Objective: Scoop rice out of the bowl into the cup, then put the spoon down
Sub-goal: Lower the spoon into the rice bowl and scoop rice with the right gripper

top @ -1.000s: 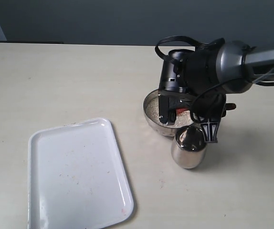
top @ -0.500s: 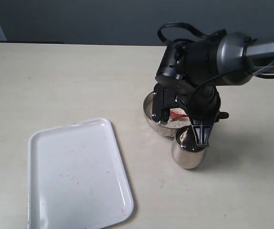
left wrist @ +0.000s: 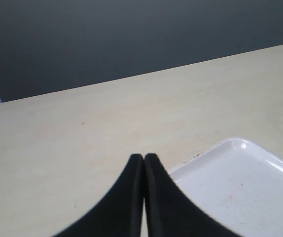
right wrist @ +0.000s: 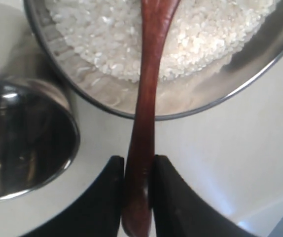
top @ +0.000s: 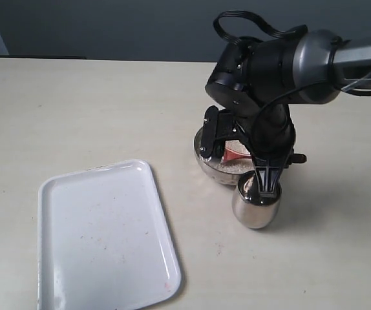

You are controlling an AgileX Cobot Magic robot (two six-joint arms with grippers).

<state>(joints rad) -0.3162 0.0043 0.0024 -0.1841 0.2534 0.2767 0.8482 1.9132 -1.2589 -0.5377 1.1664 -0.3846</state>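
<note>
Right black gripper [right wrist: 137,165] hangs just beside the shiny round steel bowl [right wrist: 191,101], fingers [right wrist: 113,170] clamping the dark reddish-brown wooden spoon [right wrist: 145,89]; left gripper [left wrist: 144,159] fingers pressed together.

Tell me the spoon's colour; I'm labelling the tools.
The spoon is dark reddish-brown wood, clearest in the right wrist view.

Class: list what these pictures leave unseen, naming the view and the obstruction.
1. Head of the spoon: right wrist view, cut off by the frame edge.
2. Mouth of the cup: exterior view, partly covered by the right gripper.
3. The bowl: exterior view, largely behind the right arm.
4. The left gripper: outside the exterior view.
</note>
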